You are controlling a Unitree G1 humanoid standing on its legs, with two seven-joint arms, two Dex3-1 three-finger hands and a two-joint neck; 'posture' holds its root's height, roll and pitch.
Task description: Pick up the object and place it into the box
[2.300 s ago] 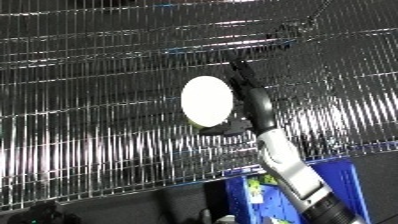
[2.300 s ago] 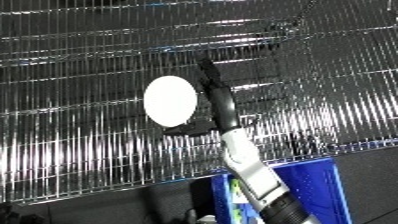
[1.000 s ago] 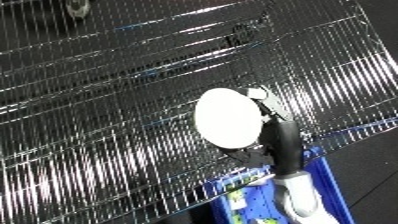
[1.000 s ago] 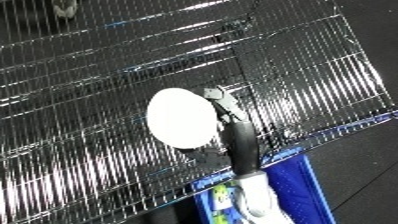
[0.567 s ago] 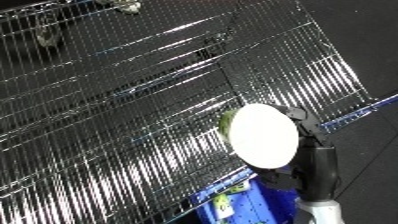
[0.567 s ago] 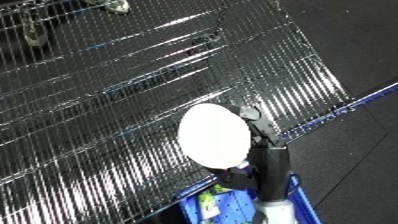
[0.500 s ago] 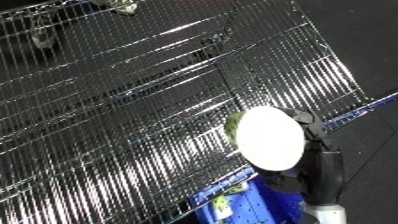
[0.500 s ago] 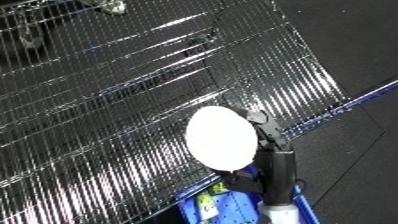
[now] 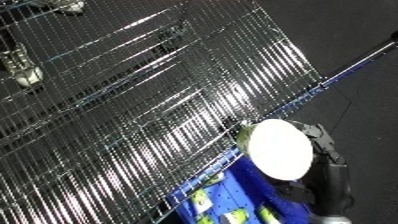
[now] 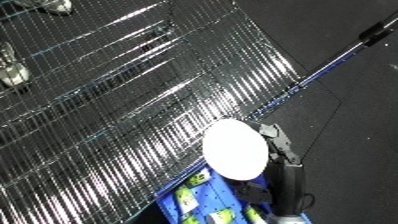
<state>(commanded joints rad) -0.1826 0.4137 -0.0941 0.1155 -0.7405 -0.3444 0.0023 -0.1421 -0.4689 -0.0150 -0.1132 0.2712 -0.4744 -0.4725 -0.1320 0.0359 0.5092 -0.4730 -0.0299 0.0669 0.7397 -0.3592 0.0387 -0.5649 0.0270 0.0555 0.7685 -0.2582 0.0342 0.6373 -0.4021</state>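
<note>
Disc point(image 10: 234, 156) is now carried over the blue bin point(image 10: 200, 200), pinched in right hand point(image 9: 324, 160); it should be lowered before fingers are spread.

Disc carried off the wire shelf and over the bin

The white disc point(image 10: 234, 149), held in the right hand point(image 10: 282, 156), is now seen lower than in the earlier pictures, past the edge of the wire shelf point(image 9: 133, 115) and above the blue bin point(image 10: 200, 200). The view itself is tilted further, and more of the bin and the dark floor point(image 10: 355, 100) is brought into sight.
</note>
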